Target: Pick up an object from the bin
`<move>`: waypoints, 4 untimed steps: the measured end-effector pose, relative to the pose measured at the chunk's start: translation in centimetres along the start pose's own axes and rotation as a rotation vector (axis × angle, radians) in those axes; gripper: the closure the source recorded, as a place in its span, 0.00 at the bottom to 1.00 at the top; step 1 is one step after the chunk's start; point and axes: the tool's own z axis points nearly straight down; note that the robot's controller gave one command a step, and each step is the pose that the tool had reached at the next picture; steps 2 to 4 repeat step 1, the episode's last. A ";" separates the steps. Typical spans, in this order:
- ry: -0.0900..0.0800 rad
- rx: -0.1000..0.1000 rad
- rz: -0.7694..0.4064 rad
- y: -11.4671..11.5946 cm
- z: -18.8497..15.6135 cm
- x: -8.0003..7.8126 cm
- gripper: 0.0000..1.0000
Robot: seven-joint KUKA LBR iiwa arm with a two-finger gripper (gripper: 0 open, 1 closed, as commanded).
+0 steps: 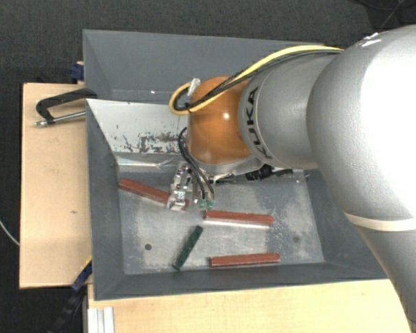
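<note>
Claw (189, 194) low over the right end of a red-brown stick (142, 189), left-rear of the bin (145, 231) floor.
Second red-brown stick (238, 218) lies just right of my claw, dark green stick (187, 248) slanted in front, third red-brown stick (244, 259) by the front wall, all apart. The first stick's long axis runs left-right, dipping toward my claw. Can't tell whether my claw is spread or closed. Grey speckled metal floor.

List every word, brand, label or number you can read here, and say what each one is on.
"KUKA": dark letters running sideways on the grey arm, beside its orange cover.
No text shows on the three red-brown sticks, the dark green stick or the bin.
</note>
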 end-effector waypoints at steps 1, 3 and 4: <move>0.002 0.010 0.030 -0.6 -12.7 1.4 1.00; 0.002 0.010 0.030 -0.6 -12.7 1.4 1.00; 0.002 0.010 0.030 -0.6 -12.7 1.4 1.00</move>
